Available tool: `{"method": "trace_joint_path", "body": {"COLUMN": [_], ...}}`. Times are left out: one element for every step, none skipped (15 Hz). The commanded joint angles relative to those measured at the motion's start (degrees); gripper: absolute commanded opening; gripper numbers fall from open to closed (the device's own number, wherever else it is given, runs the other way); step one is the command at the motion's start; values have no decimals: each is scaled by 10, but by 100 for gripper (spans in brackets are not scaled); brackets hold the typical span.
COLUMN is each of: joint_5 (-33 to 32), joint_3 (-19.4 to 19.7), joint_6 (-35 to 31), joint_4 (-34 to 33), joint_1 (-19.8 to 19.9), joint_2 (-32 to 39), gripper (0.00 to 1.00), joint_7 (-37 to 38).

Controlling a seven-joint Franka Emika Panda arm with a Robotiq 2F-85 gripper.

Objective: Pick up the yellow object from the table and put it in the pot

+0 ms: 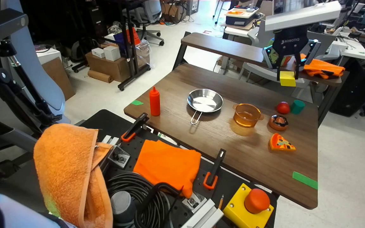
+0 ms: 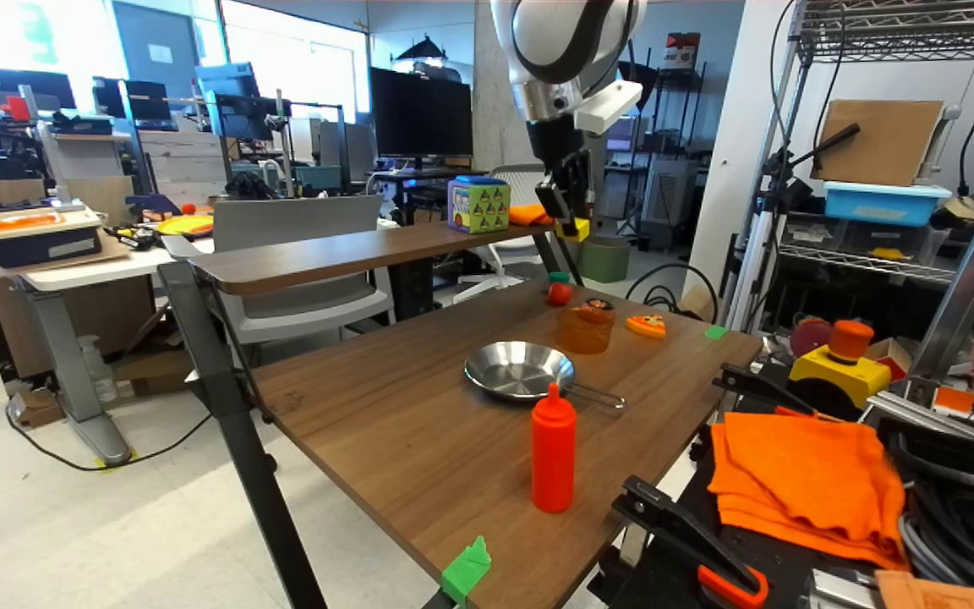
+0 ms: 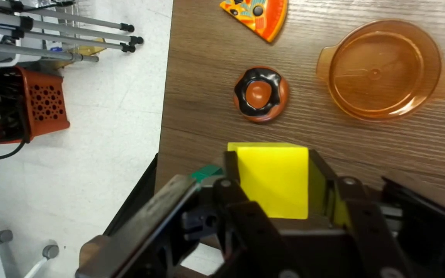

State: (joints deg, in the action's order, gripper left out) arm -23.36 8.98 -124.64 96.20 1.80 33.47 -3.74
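Note:
The yellow object [image 1: 287,79] is a small cube-like block. My gripper [image 1: 287,73] is shut on it, with one finger on each side, and holds it in the air well above the table. It also shows in an exterior view [image 2: 578,229], partly behind the gripper, and large between the fingers in the wrist view [image 3: 272,181]. The pot [image 1: 246,121] is a round translucent amber container with two side handles, standing on the table. It also shows in an exterior view [image 2: 584,337] and at the upper right of the wrist view [image 3: 377,83], apart from the block.
A silver pan [image 1: 205,103] and a red bottle [image 1: 155,102] stand beside the pot. A donut [image 1: 278,123], pizza wedge [image 1: 281,143], red tomato [image 1: 283,108] and green cup [image 1: 297,107] lie near the table's end. A raised shelf [image 2: 352,249] runs along one long side, bearing a patterned box [image 2: 478,205].

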Motion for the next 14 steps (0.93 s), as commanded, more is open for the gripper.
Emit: {"method": "trace_joint_path", "body": {"joint_5": [-20, -21, -25, -27, -28, -29, -32, -36, -38, -39, -41, -48, -59, -75], "joint_3": [-3, -4, -5, -5, -6, -7, -7, -6, -7, -8, -8, -6, -3, 3], "joint_6": [20, 19, 17, 16, 15, 17, 18, 17, 16, 14, 13, 7, 0, -9], "joint_4": [-22, -21, -20, -18, -19, -18, -18, -18, -16, -13, -11, -2, 6, 20], "joint_1": [-12, -15, -17, -19, -21, -22, -25, -27, -28, -30, -31, -33, -36, -40], "joint_2": [12, 11, 12, 11, 12, 12, 13, 13, 12, 10, 9, 3, -1, -9], "gripper": [20, 20, 20, 20, 20, 20, 20, 20, 20, 20, 20, 20, 20, 20], "joint_7": [-4, -6, -7, -8, -8, -10, -8, -7, -6, -7, -7, -5, -1, 7]}}
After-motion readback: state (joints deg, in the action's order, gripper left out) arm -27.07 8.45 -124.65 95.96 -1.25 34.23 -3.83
